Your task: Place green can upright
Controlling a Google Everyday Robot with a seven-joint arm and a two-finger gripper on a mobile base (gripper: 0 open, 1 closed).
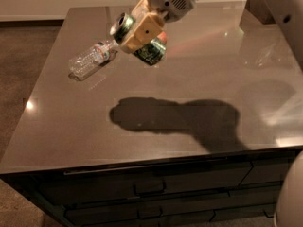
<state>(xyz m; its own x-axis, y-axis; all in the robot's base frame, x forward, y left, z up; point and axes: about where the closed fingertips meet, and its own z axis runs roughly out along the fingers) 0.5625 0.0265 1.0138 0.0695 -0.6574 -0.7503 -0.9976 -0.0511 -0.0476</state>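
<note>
The green can is held in the air above the back middle of the dark table. It is tilted, with its dark silver end pointing up and to the left. My gripper reaches in from the upper right, and its cream fingers are shut on the can's body. The can touches nothing on the table. Its shadow lies on the tabletop below.
A clear plastic water bottle lies on its side at the back left of the table. A red apple shows partly behind the can. Drawers run under the front edge. My arm fills the upper right.
</note>
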